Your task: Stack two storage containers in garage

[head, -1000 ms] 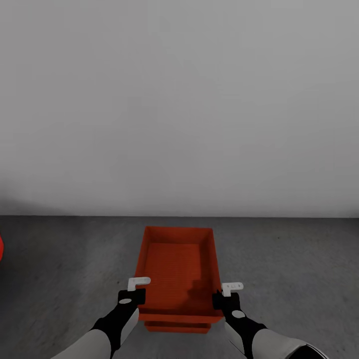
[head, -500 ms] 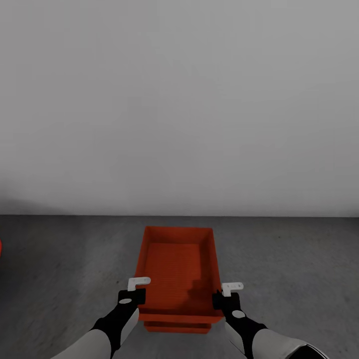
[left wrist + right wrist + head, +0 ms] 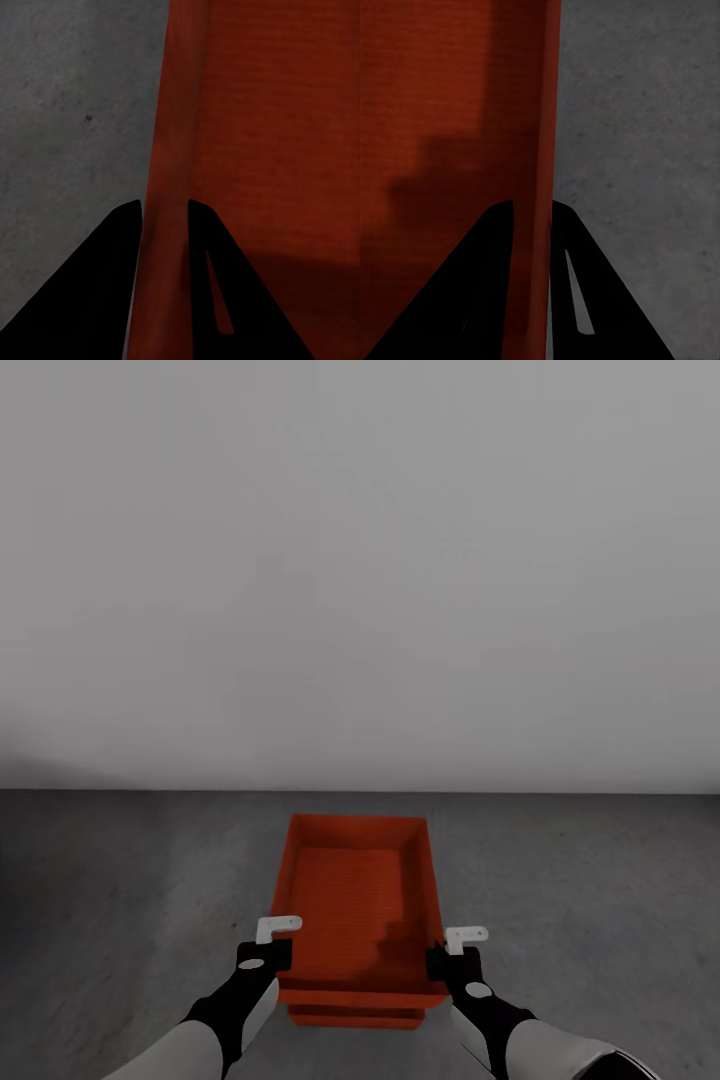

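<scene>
Top bin [image 3: 356,900] held above lower bin [image 3: 355,1017] on garage floor [image 3: 600,900], long axis pointing away; left gripper [image 3: 165,217] and right gripper [image 3: 532,217] each pinch a side wall

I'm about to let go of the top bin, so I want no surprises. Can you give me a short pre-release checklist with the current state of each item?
1. Left gripper straddles the upper container's wall: ok.
2. Right gripper straddles the opposite wall: ok.
3. Lower container sits beneath it on the concrete floor: ok.
4. Upper container fully seated on the lower one: not yet.
5. Stack clear of the wall: ok.
</scene>
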`<state>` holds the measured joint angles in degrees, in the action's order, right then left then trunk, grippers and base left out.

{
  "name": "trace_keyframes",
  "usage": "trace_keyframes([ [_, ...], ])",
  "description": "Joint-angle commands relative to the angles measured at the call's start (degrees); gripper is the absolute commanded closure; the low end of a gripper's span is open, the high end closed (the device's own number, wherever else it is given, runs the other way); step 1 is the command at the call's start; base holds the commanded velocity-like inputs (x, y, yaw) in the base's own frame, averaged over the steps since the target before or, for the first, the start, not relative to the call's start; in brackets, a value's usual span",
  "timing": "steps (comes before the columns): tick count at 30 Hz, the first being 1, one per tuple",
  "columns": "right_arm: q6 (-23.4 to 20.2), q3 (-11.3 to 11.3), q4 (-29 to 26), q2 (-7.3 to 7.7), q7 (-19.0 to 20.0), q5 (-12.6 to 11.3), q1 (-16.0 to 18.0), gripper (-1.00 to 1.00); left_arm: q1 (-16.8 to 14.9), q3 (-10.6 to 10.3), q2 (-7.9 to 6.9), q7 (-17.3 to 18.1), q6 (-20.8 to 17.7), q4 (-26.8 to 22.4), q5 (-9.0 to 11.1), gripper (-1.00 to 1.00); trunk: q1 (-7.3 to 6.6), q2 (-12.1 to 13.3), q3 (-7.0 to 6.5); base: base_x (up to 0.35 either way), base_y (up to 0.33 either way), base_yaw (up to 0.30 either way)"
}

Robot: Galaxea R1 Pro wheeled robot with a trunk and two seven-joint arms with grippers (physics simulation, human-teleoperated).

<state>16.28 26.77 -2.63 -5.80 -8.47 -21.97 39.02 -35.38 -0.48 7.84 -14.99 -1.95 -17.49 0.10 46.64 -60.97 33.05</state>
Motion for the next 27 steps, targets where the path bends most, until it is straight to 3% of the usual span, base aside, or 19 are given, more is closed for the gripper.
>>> trace_keyframes([
  [1,0.2,-0.3,0.2,0.0,0.0,-0.9,0.0,1.0,0.0,1.1,-0.01,-0.5,-0.2,-2.0,-1.1,1.0,0.23,-0.4,0.24,0.0,0.0,0.0],
  [27,0.2,-0.3,0.2,0.0,0.0,-0.9,0.0,1.0,0.0,1.1,-0.01,-0.7,-0.2,-2.1,-1.1,1.0,5.94,-10.9,4.91,0.0,0.0,0.0],
])
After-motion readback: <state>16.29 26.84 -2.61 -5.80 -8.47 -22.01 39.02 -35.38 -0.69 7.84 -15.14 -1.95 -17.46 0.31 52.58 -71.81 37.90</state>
